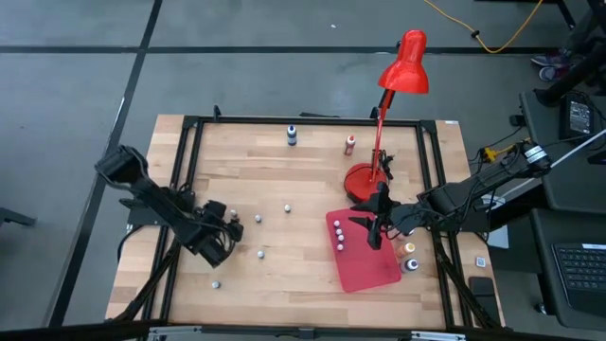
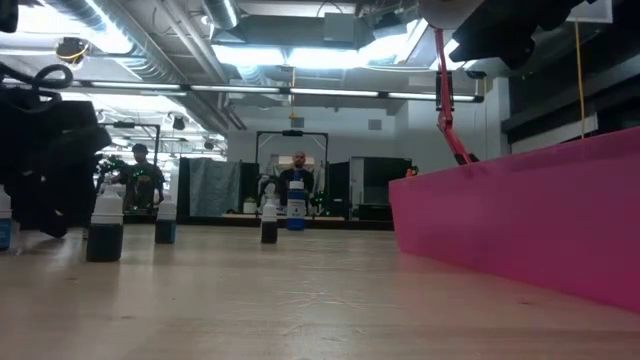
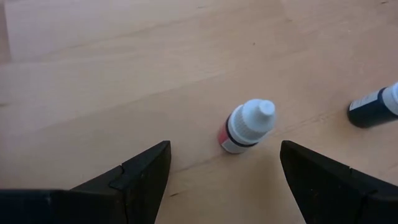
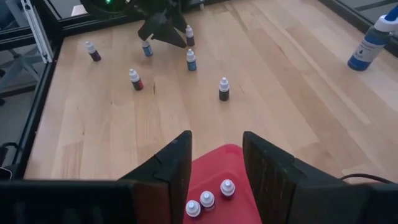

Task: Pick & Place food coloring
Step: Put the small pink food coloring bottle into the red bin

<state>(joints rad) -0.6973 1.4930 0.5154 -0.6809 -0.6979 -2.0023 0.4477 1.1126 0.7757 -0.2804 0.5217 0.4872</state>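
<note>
The food coloring is a scatter of tiny bottles standing upright on the wooden table. One with a red body and white cap [image 3: 245, 127] stands just ahead of my left gripper [image 3: 224, 149], whose fingers are open on either side and touch nothing. A dark bottle [image 3: 373, 107] stands beside it. Others [image 1: 287, 207] [image 1: 261, 253] stand mid-table. Four white-capped bottles [image 4: 207, 199] stand on the red mat [image 1: 365, 260]. My right gripper [image 4: 216, 140] hovers over the mat's far-left part, open and holding nothing.
A red desk lamp [image 1: 402, 66] stands with its round base [image 1: 363, 178] behind the mat. Two bigger bottles [image 1: 292, 135] [image 1: 349, 143] stand near the far edge, and more to the mat's right. A black frame [image 1: 189, 189] borders the table.
</note>
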